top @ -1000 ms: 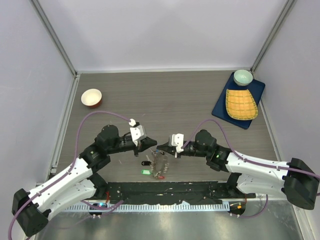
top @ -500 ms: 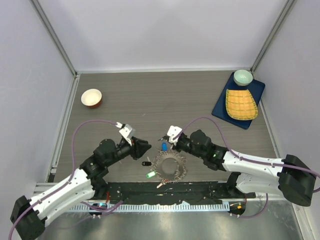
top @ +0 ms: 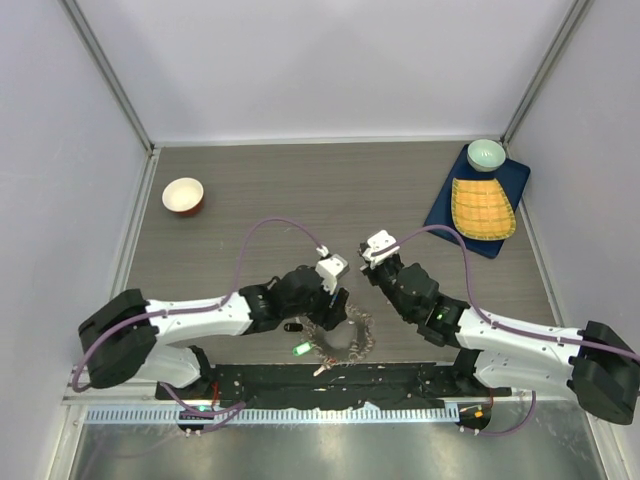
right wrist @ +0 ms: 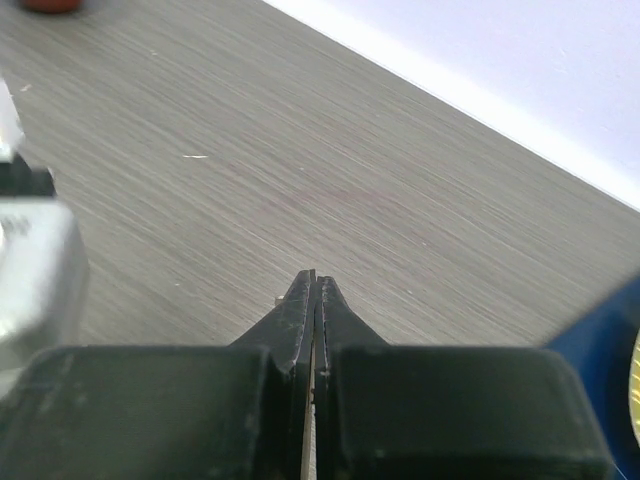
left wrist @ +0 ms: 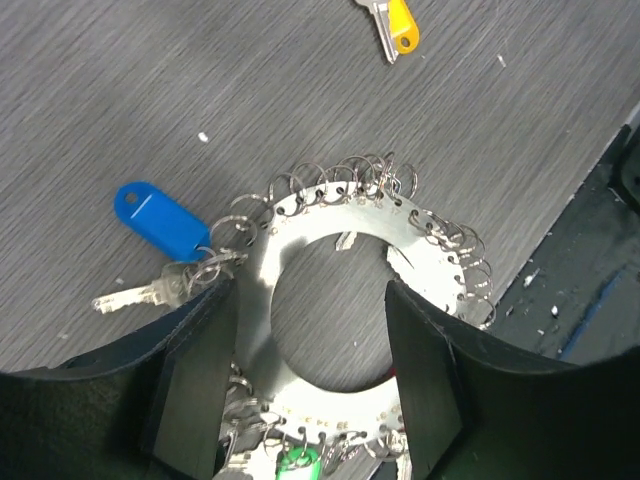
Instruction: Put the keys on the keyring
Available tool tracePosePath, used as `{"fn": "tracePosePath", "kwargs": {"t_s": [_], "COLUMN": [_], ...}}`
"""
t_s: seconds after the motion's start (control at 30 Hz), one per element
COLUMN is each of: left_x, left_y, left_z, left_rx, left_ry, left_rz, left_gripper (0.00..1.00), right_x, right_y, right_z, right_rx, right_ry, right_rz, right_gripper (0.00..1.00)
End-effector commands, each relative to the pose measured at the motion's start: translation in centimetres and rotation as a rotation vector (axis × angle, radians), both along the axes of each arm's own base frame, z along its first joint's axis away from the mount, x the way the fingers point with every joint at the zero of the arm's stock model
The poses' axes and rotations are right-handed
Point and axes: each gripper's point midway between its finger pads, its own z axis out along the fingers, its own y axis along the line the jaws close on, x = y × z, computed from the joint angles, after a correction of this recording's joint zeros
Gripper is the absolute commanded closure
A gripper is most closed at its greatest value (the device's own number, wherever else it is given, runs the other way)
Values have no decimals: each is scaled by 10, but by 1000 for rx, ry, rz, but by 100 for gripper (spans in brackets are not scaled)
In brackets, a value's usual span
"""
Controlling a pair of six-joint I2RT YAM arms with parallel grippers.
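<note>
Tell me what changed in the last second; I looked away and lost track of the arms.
The keyring, tilted up between both grippers a second ago, now lies flat. The left gripper drew back, then swung in over it, open, straddling the ring. The right gripper, shut, pulled back from it. The orange bowl and blue tray stayed put.

A grey-brown wood-grain pattern is shown across the flat table top (top: 300, 190). The flat perforated metal keyring (left wrist: 330, 215) is rendered in pale silver-grey and is fringed with silver wire loops. 3 coloured plastic tags are seen: 1 blue oval key tag (left wrist: 160, 218), 1 yellow key tag (left wrist: 401, 22) and 1 green key tag (top: 297, 349). The small round bowl (top: 183, 195) is coloured orange-red outside and cream inside. A pale mint bowl (top: 486, 154) and a yellow woven ribbed plate (top: 482, 208) are set off against a navy blue tray (top: 440, 207).
</note>
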Motion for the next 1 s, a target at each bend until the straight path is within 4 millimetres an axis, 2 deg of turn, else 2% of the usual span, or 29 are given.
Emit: {"fn": "tracePosePath", "kwargs": {"t_s": [0.0,0.17,0.33,0.47,0.53,0.67,0.87,0.97], "left_x": [4,2,10,22,37,59,99,114], "left_y": [-10,11,29,56,76,96,114,119], "left_z": [-14,-43,-58,-65,-65,-60,-37,-18], "left_rx": [105,255,353,419,457,375,309,288], "left_ry": [9,69,91,95,76,99,17,-46], "left_rz": [15,57,108,169,242,332,435,471], "left_gripper": [36,38,45,47,48,49,46,43], "right_x": [10,11,14,16,18,20,22,21], "right_y": [-23,-25,-23,-23,-23,-22,-18,-11], "right_z": [25,22,17,15,14,10,7,7], "right_rx": [124,124,117,108,107,104,112,131], "right_ry": [-53,-48,-38,-30,-27,-11,20,49], "right_rz": [-142,-154,-153,-152,-154,-150,-131,-108], "right_gripper": [99,99,99,99,99,99,99,99]}}
